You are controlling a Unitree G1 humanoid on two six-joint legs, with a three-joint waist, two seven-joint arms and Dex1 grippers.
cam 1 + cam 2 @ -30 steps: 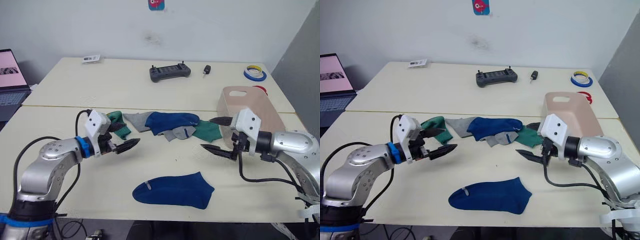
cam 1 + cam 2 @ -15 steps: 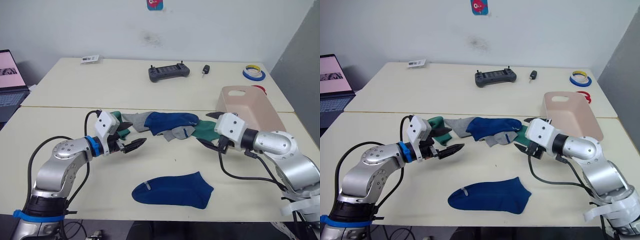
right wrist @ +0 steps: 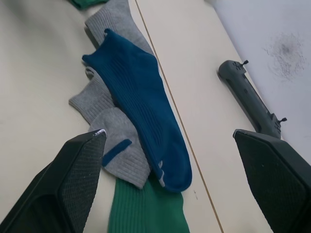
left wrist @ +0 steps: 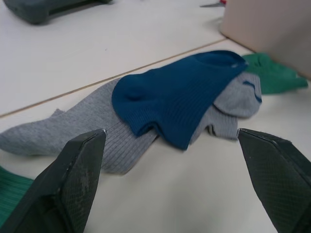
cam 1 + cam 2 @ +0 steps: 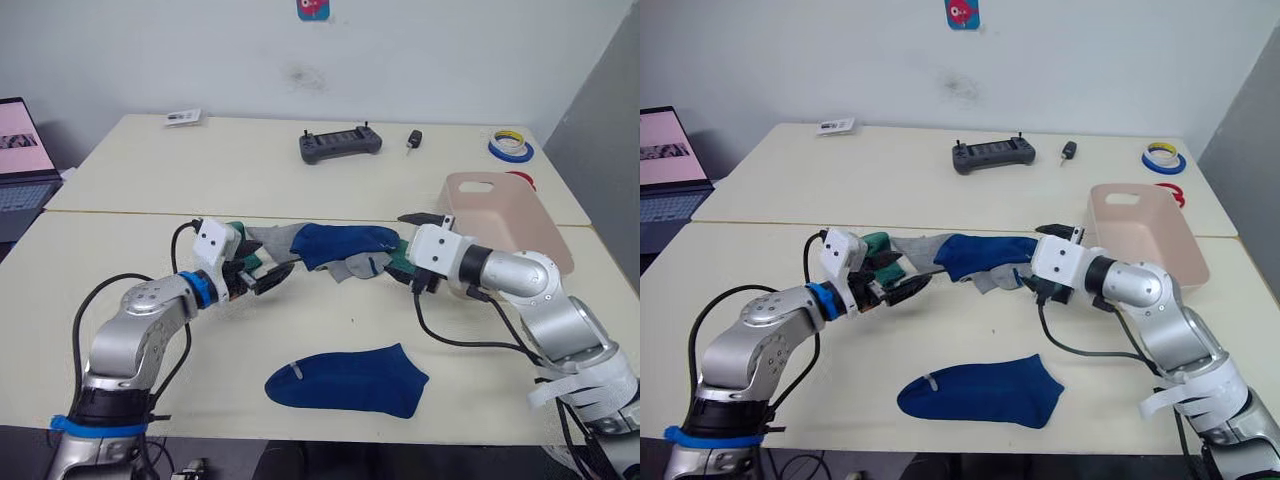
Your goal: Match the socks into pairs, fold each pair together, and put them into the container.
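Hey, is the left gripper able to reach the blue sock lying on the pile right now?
Probably yes: the open left gripper faces the blue sock, which lies on top with nothing between.

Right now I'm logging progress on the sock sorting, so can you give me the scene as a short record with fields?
pile: a royal blue ankle sock lies over light grey socks, with teal-green socks at both ends
separate sock: a second royal blue sock lies flat near the front table edge
container: pale pink-beige plastic tub, no socks visible in it
left gripper: open, at the pile's left end
right gripper: open, at the pile's right end
pairs folded: none
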